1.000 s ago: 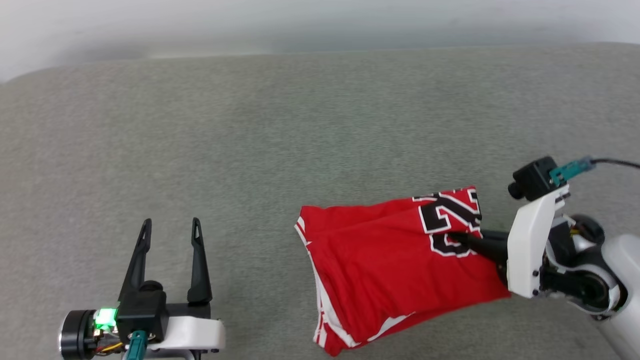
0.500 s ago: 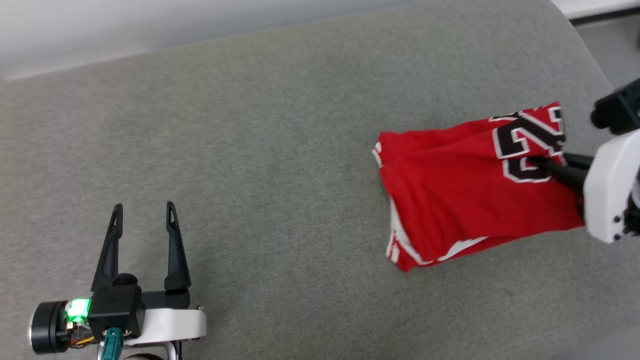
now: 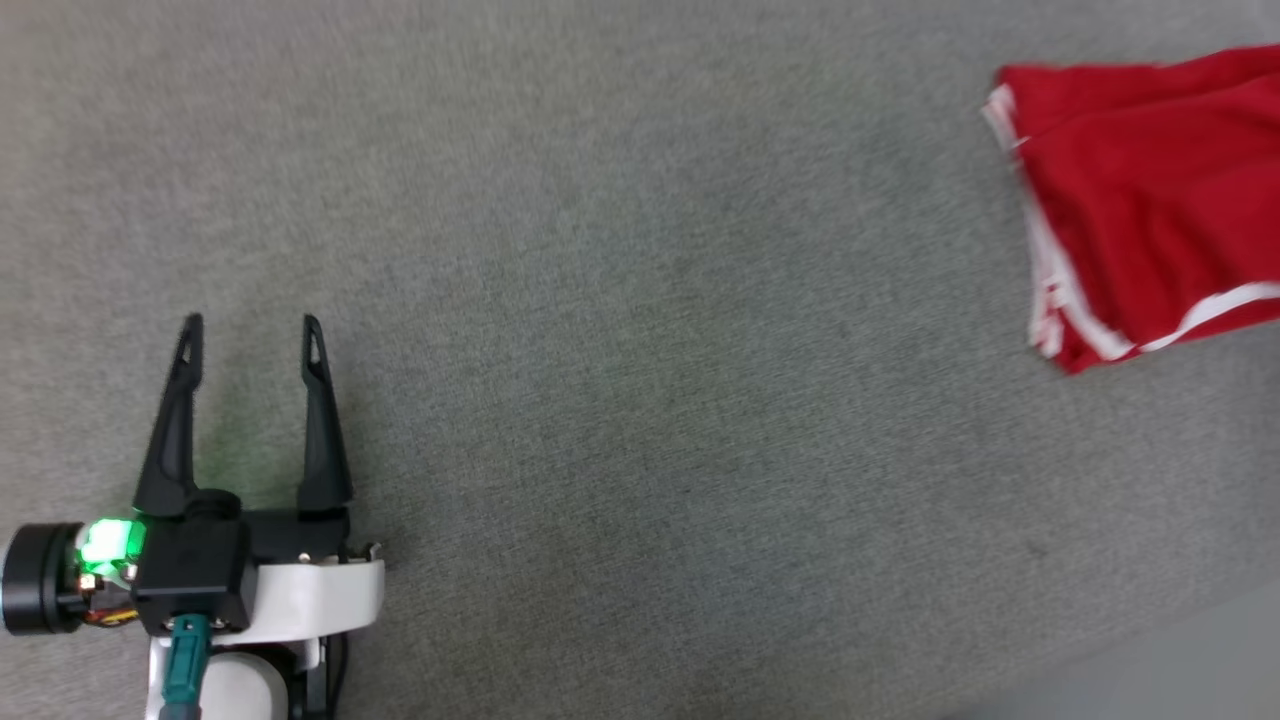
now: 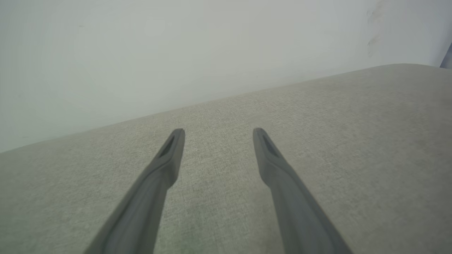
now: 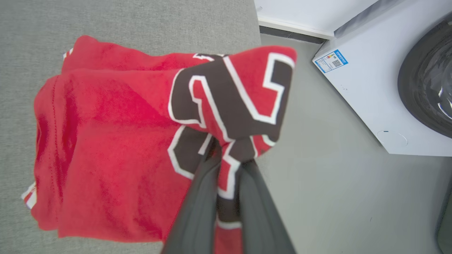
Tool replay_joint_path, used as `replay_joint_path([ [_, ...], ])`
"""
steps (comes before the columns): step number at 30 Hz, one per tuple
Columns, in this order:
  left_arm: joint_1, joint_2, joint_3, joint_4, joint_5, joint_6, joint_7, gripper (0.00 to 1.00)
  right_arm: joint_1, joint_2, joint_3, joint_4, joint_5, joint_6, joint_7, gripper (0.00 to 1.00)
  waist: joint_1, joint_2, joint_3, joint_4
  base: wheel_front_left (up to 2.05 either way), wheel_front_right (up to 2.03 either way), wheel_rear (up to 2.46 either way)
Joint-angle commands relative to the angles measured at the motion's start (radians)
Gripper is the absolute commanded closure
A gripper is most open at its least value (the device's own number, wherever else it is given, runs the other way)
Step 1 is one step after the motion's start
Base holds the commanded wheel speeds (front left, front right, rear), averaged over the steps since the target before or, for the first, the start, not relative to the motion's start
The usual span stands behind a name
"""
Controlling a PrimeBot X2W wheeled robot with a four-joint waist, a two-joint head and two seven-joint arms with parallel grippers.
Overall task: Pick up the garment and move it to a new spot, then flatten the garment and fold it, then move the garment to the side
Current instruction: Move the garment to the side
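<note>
Grey fabric surface [image 3: 640,300], red garment [image 5: 106,141], numbered corner pinched in right claw [image 5: 229,155]

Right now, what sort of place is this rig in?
Probably a laundry area, home or mock-up: a white front-loading washing machine with a dark round door, a grey fabric-covered surface, and a red jersey-style T-shirt.

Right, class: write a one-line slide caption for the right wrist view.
Right gripper, fingers shut on the red garment at its black numerals, by the grey fabric surface; white appliance beyond.
</note>
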Motion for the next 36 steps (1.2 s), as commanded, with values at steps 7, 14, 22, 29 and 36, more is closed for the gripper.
replay_joint_path([
  [7,-0.04,0.033,0.007,-0.035,0.003,0.018,-0.002,0.0,-0.106,0.068,-0.114,0.213,-0.084,-0.001,-0.061,1.0,-0.0001,0.0,0.117,0.01,0.0,0.0,0.0],
  [14,-0.052,0.034,-0.012,-0.015,-0.006,0.03,-0.002,0.0,-0.11,0.111,-0.132,0.297,-0.177,-0.001,-0.144,0.0,-0.0001,0.0,0.088,0.019,0.0,0.0,0.0],
  [22,-0.016,-0.004,-0.029,0.011,-0.023,0.053,-0.002,0.0,-0.132,0.117,-0.241,0.278,-0.367,-0.001,-0.425,0.0,-0.0001,0.0,-0.045,0.058,0.0,0.0,0.0],
  [29,0.044,-0.03,-0.032,0.021,-0.036,0.06,-0.002,0.0,-0.094,0.239,-0.332,0.181,-0.496,-0.001,-0.616,0.0,-0.0001,0.0,-0.146,0.093,0.0,0.0,0.0],
  [36,0.096,-0.053,-0.039,0.04,-0.038,0.058,-0.002,0.0,0.069,0.393,-0.361,-0.002,-0.564,-0.001,-0.732,0.0,-0.0001,0.0,-0.249,0.154,0.0,0.0,0.0],
])
